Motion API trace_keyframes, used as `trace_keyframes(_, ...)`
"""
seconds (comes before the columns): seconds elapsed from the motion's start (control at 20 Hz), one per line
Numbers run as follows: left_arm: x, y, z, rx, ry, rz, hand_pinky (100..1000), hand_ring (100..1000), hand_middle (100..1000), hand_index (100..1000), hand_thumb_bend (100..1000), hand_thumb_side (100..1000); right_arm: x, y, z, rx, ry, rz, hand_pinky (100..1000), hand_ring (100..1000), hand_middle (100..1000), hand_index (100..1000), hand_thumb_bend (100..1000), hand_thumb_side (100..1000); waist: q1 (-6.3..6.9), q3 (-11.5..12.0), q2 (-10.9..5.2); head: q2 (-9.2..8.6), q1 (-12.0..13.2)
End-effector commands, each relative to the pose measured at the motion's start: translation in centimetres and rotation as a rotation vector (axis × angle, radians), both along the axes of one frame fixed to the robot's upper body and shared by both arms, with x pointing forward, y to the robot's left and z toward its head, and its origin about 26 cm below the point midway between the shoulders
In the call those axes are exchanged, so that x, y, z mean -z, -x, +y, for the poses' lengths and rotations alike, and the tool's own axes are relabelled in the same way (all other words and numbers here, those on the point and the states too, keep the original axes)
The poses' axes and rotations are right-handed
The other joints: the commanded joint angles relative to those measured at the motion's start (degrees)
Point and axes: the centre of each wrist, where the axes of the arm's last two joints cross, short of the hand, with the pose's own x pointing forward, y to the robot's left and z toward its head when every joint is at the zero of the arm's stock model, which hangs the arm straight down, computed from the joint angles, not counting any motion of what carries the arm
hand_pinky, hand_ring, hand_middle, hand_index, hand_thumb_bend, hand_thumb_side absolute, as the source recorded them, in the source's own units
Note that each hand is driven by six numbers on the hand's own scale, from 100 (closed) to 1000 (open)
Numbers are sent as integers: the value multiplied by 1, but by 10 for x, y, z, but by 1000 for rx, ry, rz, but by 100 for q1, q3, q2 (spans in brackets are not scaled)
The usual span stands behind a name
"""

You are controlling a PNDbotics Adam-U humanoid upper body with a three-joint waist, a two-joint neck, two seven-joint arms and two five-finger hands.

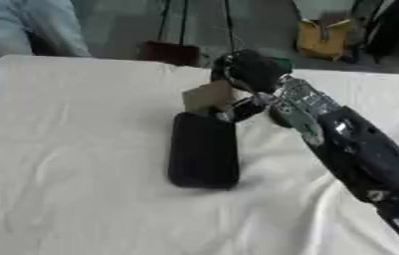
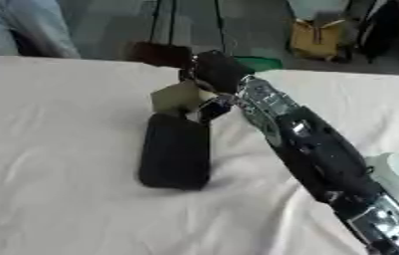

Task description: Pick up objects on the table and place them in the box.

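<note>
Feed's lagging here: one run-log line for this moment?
right hand: fingers curled on tan piece | black case: flat on white cloth | left hand: unseen

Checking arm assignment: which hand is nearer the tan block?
Right. The right hand is curled round the tan block, above the black case. The left hand isn't in view.

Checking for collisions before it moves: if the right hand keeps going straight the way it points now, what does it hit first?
The right hand points toward the table's far edge, holding a tan object. Beyond it a dark red thing at that edge seems nearest, though depth is unclear.
</note>
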Motion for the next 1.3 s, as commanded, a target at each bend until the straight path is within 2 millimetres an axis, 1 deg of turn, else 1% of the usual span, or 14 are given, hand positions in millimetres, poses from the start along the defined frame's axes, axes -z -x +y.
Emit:
trace_keyframes(0.05, -8, 3, -1, 3, -4, -34, 646, 714, 757, 887, 189, 986, 4, 0, 4, -32, 7, -21, 580, 569, 518, 552, 273, 411, 24, -16, -68, 10, -23)
trace_keyframes(0.25, -8, 3, 0, 2, -4, -34, 646, 714, 757, 886, 189, 987, 17, 0, 9, -61, 10, 1, 578, 568, 518, 553, 278, 414, 21, -30, -68, 25, -17)
trace_keyframes(0.35, -8, 3, 0, 2, -6, -33, 647, 714, 757, 887, 190, 987, 26, 1, 14, -83, 17, 31, 601, 589, 541, 584, 339, 442, 11, -42, -68, 38, -13)
trace_keyframes(0.4, -8, 3, -1, 3, -6, -32, 647, 714, 757, 887, 190, 987, 30, 2, 16, -97, 27, 49, 601, 589, 541, 584, 339, 442, 9, -48, -69, 41, -7)
trace_keyframes(0.45, -8, 3, -1, 4, -7, -33, 648, 714, 757, 887, 190, 988, 33, 3, 17, -108, 35, 65, 645, 638, 604, 659, 380, 474, 3, -46, -66, 41, -8)
trace_keyframes(0.5, -8, 3, -1, 6, -9, -34, 648, 714, 757, 887, 190, 988, 40, 4, 18, -119, 54, 94, 645, 638, 604, 659, 380, 474, -4, -37, -65, 43, -15)
trace_keyframes(0.55, -8, 3, -1, 8, -11, -34, 648, 714, 757, 887, 190, 989, 47, 6, 18, -131, 79, 124, 739, 746, 718, 776, 405, 523, -12, -30, -61, 44, -21)
trace_keyframes(0.7, -9, 3, -2, 13, -15, -35, 648, 715, 757, 887, 190, 989, 81, 13, 13, -152, 184, 249, 767, 773, 754, 822, 439, 559, -28, -3, -62, 58, -47)
trace_keyframes(0.75, -8, 3, -1, 13, -15, -35, 648, 715, 757, 887, 190, 989, 89, 15, 14, -168, 209, 284, 799, 801, 806, 884, 516, 611, -30, -12, -64, 63, -35)
trace_keyframes(0.8, -8, 3, -1, 12, -16, -34, 648, 715, 757, 887, 190, 989, 94, 18, 15, -186, 230, 313, 799, 801, 806, 884, 516, 611, -32, -22, -67, 67, -22)
trace_keyframes(0.85, -8, 3, -1, 11, -16, -34, 649, 715, 758, 888, 190, 989, 98, 20, 16, -207, 250, 337, 825, 823, 850, 920, 597, 615, -33, -32, -69, 71, -13)
trace_keyframes(0.9, -8, 3, -1, 10, -17, -34, 649, 715, 758, 888, 190, 989, 101, 23, 16, -228, 272, 359, 825, 823, 850, 920, 597, 615, -34, -42, -71, 74, -5)
trace_keyframes(1.05, -8, 3, 1, 5, -20, -34, 649, 716, 758, 888, 190, 989, 105, 31, 12, -283, 327, 416, 844, 845, 900, 956, 707, 619, -39, -76, -85, 97, 28)
trace_keyframes(1.3, -8, 3, 3, 0, -24, -31, 649, 716, 758, 888, 191, 989, 91, 35, -3, -332, 361, 455, 842, 849, 921, 966, 737, 618, -67, -138, -106, 122, 65)
